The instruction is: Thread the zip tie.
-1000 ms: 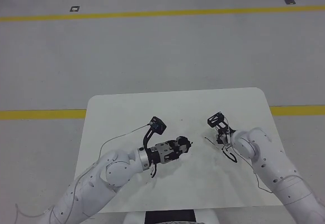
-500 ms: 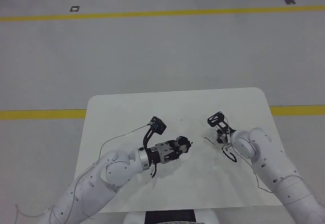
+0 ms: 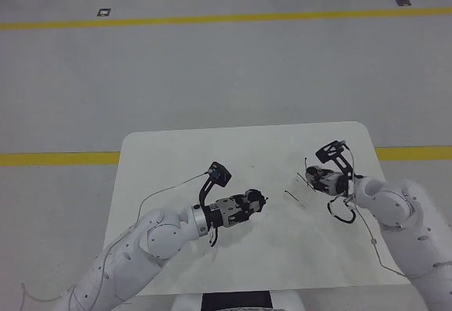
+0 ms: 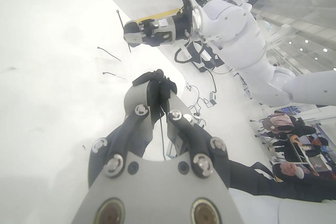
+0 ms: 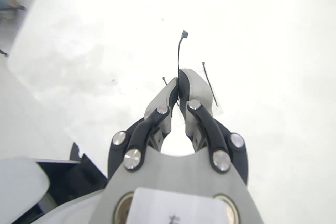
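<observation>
The right gripper [image 5: 179,83] is pinched fully closed on a thin black zip tie [image 5: 179,51]. It grips the strap partway along, so the small square head stands out past the fingertips and curls slightly to one side. In the left wrist view, the tie's other end pokes out on the opposite side of those closed fingers. The left gripper [image 4: 157,80] is closed as well, with its dark pads pressed together on a black strap [image 4: 162,130]. That strap runs back between the fingers toward the palm; it looks like a second tie, though its tip is hard to make out at the fingertips. From above, the two grippers point toward each other over the white tabletop [image 5: 236,12], the left one near the middle and the right one toward the right side, with a gap between them. In that gap, two loose ties lie flat on the tabletop. The longer tie [image 5: 210,84] is just beside the right gripper's fingers, and the shorter tie [image 5: 164,80] is mostly hidden behind them.
</observation>
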You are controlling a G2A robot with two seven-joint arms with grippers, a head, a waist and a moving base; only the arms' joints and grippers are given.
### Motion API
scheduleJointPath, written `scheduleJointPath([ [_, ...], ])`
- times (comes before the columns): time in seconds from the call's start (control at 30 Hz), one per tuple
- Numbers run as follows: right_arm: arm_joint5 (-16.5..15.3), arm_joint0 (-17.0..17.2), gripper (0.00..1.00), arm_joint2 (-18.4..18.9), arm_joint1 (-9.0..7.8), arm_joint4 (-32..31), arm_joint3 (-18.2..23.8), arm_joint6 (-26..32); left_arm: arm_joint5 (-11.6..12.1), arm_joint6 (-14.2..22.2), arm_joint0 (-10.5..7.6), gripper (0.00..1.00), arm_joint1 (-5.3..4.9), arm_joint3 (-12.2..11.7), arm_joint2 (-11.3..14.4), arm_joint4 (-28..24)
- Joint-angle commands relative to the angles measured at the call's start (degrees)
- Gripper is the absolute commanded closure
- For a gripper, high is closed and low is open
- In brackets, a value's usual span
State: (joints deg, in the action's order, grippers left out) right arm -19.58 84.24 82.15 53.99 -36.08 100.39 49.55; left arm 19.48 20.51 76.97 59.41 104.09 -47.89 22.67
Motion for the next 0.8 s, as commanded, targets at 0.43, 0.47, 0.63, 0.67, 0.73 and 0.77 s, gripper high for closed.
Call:
scheduleJointPath([
  [0.43, 0.1, 1.1, 1.0, -0.6, -2.61, 13.2, 3.1, -2.5, 0.0, 0.0, 0.0, 1.0, 0.0, 0.0, 0.0, 0.0],
  [0.47, 0.1, 1.1, 1.0, -0.6, -2.61, 13.2, 3.1, -2.5, 0.0, 0.0, 0.0, 1.0, 0.0, 0.0, 0.0, 0.0],
  [0.63, 0.9, 2.1, 1.0, -0.2, -2.49, 6.3, 4.6, -9.6, 0.0, 0.0, 0.0, 1.0, 0.0, 0.0, 0.0, 0.0],
  [0.67, 0.1, 3.0, 1.0, -0.3, -2.34, 6.4, 5.2, -12.5, -0.6, -0.6, 0.18, 1.0, 0.07, -0.2, 0.1, -0.4],
  [0.73, 0.1, 4.1, 1.0, -0.2, -2.3, 6.3, 5.9, -15.3, -1.2, -1.3, 0.34, 1.0, 0.16, -0.3, 0.0, -1.1],
  [0.77, 0.1, 4.6, 1.0, -0.2, -2.31, 6.3, 6.5, -16.3, -1.3, -1.5, 0.45, 1.0, 0.2, -0.4, 0.0, -1.9],
])
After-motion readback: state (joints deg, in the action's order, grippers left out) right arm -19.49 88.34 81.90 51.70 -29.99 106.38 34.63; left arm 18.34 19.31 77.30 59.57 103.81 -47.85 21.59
